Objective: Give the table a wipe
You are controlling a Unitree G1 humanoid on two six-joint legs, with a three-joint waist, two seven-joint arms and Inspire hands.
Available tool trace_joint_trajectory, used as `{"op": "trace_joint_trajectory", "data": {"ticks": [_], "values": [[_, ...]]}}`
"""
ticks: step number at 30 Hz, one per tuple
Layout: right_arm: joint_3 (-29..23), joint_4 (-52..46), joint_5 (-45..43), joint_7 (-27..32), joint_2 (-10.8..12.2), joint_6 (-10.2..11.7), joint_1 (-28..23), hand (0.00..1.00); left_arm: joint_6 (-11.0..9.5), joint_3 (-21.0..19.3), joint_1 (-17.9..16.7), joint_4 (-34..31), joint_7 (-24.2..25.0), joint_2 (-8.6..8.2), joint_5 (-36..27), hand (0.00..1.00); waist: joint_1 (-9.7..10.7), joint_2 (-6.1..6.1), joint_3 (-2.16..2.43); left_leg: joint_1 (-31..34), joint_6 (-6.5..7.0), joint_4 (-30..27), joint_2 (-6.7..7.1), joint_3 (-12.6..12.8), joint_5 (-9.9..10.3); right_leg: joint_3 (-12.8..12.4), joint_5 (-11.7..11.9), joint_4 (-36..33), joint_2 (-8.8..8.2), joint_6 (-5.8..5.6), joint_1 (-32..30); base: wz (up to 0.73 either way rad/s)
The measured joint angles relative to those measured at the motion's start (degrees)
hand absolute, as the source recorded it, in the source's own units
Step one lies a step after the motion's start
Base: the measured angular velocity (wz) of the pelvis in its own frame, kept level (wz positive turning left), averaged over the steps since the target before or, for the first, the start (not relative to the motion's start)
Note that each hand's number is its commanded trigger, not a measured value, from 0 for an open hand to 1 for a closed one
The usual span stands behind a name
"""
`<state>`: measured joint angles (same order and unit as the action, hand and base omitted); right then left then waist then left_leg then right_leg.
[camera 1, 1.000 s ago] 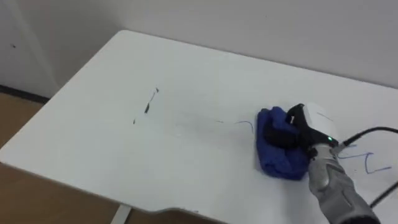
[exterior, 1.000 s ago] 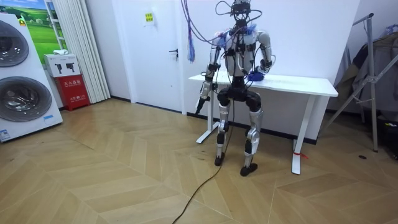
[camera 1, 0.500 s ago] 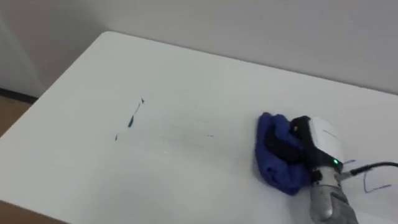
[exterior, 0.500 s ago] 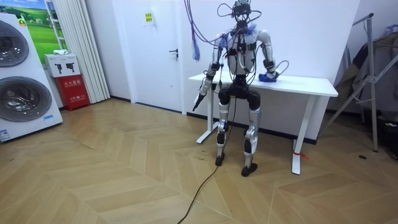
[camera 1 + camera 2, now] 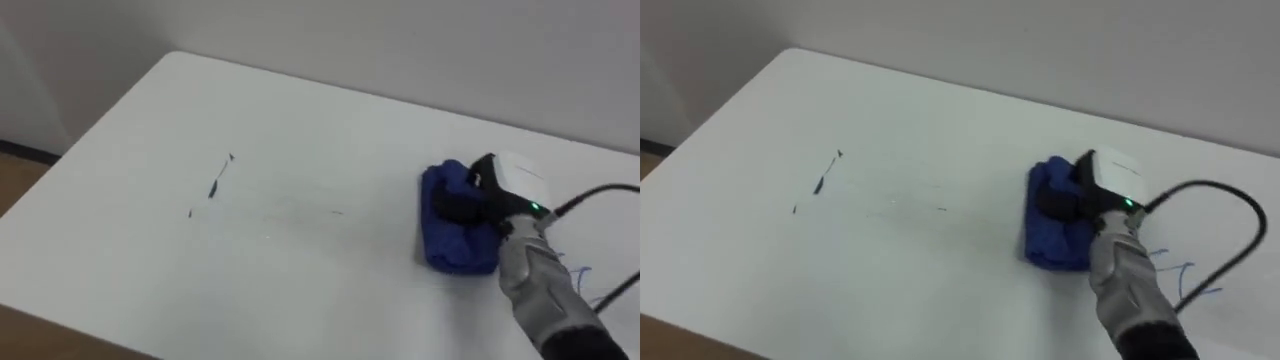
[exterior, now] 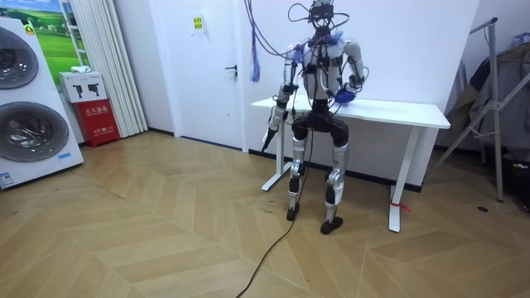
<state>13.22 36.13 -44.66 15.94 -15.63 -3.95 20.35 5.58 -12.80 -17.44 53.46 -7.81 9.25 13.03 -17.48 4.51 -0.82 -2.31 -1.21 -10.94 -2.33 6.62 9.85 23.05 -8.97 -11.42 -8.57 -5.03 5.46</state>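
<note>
A white table (image 5: 300, 110) carries a crumpled blue cloth (image 5: 448, 238) at its right part. My right hand (image 5: 508, 186) lies on top of the cloth with its dark fingers curled into the folds. Short dark pen strokes (image 5: 214, 186) mark the table's left part, well apart from the cloth. Thin blue scribbles (image 5: 582, 274) show on the surface to the right of my forearm. In the room view I stand upright at the table's (image 6: 397, 109) front edge, the cloth (image 6: 341, 97) under my right hand, and my left hand (image 6: 267, 139) hangs at my side.
A wall runs close behind the table's far edge. Wooden floor shows past the table's left corner (image 5: 25, 175). In the room view two washing machines (image 6: 29, 99) and a red box (image 6: 98, 120) stand at the left, a door (image 6: 207, 66) behind, a metal rack (image 6: 497, 99) at the right.
My right hand slid the cloth to the right along the table, then back and a little away from me. A thin blue line left of the cloth is gone. The eye camera shifted.
</note>
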Motion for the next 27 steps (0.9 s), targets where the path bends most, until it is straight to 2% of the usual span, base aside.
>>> {"op": "trace_joint_trajectory", "data": {"ticks": [1,3,4,5,6,7,8,9,12,13,15,17,19,20,22,23,25,26,27], "values": [[-0.02,-0.76,-0.05,0.14,-0.13,0.36,0.39,1.00,0.46,0.08,-0.37,-0.15,0.02,0.17,-0.43,0.00,-0.01,0.24,0.10,0.48,0.01,-0.07,0.12,-1.15,0.00,0.82,0.01,0.06,0.00,-0.01,0.13,0.43],[-0.93,-0.78,0.22,0.34,-0.28,0.73,-0.70,1.00,0.89,-0.11,-1.89,-0.16,0.07,0.43,-0.92,0.00,-0.04,0.25,0.10,0.45,0.07,-0.07,0.31,-2.18,0.04,0.71,0.02,0.41,0.03,-0.03,0.84,0.39],[-1.71,-0.68,-0.15,0.79,-0.67,0.97,-2.98,1.00,0.96,-0.43,-2.84,-0.46,0.29,0.40,-0.95,0.00,0.19,0.23,0.08,0.34,0.12,-0.13,0.57,-2.51,0.07,0.90,0.02,0.91,-0.11,-0.03,1.43,0.27],[-2.47,-0.50,-0.55,1.05,-0.76,1.18,-4.74,1.00,0.97,-0.56,-3.57,-0.47,0.54,0.44,-0.95,0.00,0.74,0.19,0.07,0.34,0.12,-0.21,0.80,-3.08,0.07,1.26,0.02,1.01,-0.24,-0.03,1.86,0.46],[-4.61,1.07,-0.72,1.79,-0.89,1.97,-8.19,1.00,0.97,-0.71,-4.34,-0.47,0.77,0.64,-0.80,0.00,2.42,-0.06,-0.03,0.05,0.14,-0.25,1.21,-4.26,0.07,1.75,0.03,1.21,-0.44,-0.04,2.99,0.58],[-8.55,1.38,2.69,3.87,-0.32,4.38,-12.42,1.00,0.96,-0.83,-5.39,-0.49,0.77,0.94,-0.80,0.00,4.01,-0.31,0.07,-0.57,0.15,-0.14,1.66,-4.89,0.06,2.04,0.03,1.77,-0.66,-0.10,4.32,0.50],[-9.69,1.08,3.06,4.74,-0.33,5.19,-13.95,1.00,0.97,-1.08,-5.95,-0.69,0.78,0.92,-0.81,0.00,4.68,-0.42,0.16,-0.91,0.16,-0.15,1.93,-4.95,0.06,2.11,-0.05,1.85,-0.86,-0.23,4.74,0.16],[-11.42,1.27,3.84,6.07,-0.51,6.54,-16.01,1.00,0.96,-1.41,-6.80,-1.09,0.78,0.84,-0.95,0.00,5.78,-0.82,0.52,-1.50,0.17,-0.08,2.19,-4.96,0.06,2.20,-0.19,1.80,-1.17,-0.45,5.16,-0.10],[-14.23,1.70,3.99,7.24,-0.49,7.64,-18.10,1.00,-0.39,-1.82,-5.93,-1.33,0.76,0.76,-0.92,0.00,7.41,-1.60,1.05,-2.93,0.18,0.71,2.21,-4.78,0.06,2.01,-0.24,1.66,-1.26,-0.54,5.93,-0.13],[-14.41,2.12,3.98,7.20,-0.48,7.63,-18.00,1.00,-1.35,-1.73,-4.91,-1.54,0.77,0.75,-0.08,0.00,7.33,-1.69,1.03,-3.14,0.18,0.83,2.13,-4.64,0.07,2.00,-0.25,1.71,-1.22,-0.56,5.97,-0.15],[-13.18,3.62,4.78,7.34,-0.35,7.38,-16.64,1.00,-2.02,-1.02,-3.37,-1.65,0.69,0.73,0.10,0.00,7.14,-1.78,0.99,-3.77,0.19,0.88,2.12,-4.50,0.08,1.82,-0.26,1.77,-1.20,-0.58,6.42,-0.14],[-11.43,3.64,5.19,7.18,0.13,4.72,-14.91,1.00,-1.95,0.64,-1.78,-1.78,0.48,0.63,0.01,0.00,6.29,-1.90,0.98,-4.27,0.28,1.06,2.05,-4.26,0.14,1.01,-0.37,1.64,-1.16,-0.75,6.57,-0.26],[-7.32,3.56,3.81,5.64,0.98,0.95,-10.69,1.00,-1.72,2.73,0.64,-1.59,-0.20,0.13,0.02,0.00,3.30,-1.87,0.89,-3.72,0.47,1.59,1.54,-2.71,0.50,0.59,-0.76,1.58,-0.95,-1.21,4.61,-0.62],[-6.26,3.26,3.24,4.65,1.30,0.23,-9.63,1.00,-1.63,3.23,1.01,-1.59,-0.50,-0.16,0.10,0.00,3.04,-1.91,0.92,-3.16,0.46,1.48,1.39,-2.73,0.50,0.49,-0.52,1.51,-0.82,-0.89,4.24,-0.43],[0.13,2.78,2.91,1.71,2.36,-2.27,-5.77,1.00,-0.83,5.90,2.29,-1.02,-0.68,-0.42,0.12,0.00,1.00,-1.77,0.88,-2.53,0.16,1.19,0.71,-1.91,0.41,-0.25,-0.28,0.67,-0.27,-0.47,3.00,-0.18],[1.53,2.77,2.43,0.97,3.02,-2.42,-4.74,1.00,-0.65,6.49,2.22,-0.94,-0.67,-0.43,0.12,0.00,0.61,-1.74,0.84,-2.53,0.07,1.15,0.55,-1.86,0.38,-0.27,-0.22,0.67,-0.11,-0.38,2.97,-0.08],[4.76,2.11,1.63,-1.29,6.11,-1.93,-2.11,1.00,0.33,8.36,2.09,-0.96,-0.62,-0.43,0.09,0.00,-0.79,-1.43,0.49,-2.40,-0.13,1.05,0.30,-2.13,0.25,-0.16,-0.16,0.79,0.21,-0.27,2.72,0.08],[5.20,1.99,1.58,-1.80,6.67,-1.74,-1.72,1.00,0.41,8.52,1.75,-0.95,-0.59,-0.41,0.13,0.00,-1.21,-1.40,0.45,-2.32,-0.14,1.07,0.30,-2.26,0.24,-0.08,-0.16,0.81,0.22,-0.27,2.72,0.14],[5.76,1.78,1.25,-2.56,7.22,-0.51,-1.47,1.00,0.57,8.49,0.73,-0.97,-0.46,-0.41,0.14,0.00,-1.92,-1.42,0.38,-2.27,-0.14,1.05,0.34,-2.55,0.24,0.06,-0.16,0.83,0.21,-0.27,2.66,0.18]]}}
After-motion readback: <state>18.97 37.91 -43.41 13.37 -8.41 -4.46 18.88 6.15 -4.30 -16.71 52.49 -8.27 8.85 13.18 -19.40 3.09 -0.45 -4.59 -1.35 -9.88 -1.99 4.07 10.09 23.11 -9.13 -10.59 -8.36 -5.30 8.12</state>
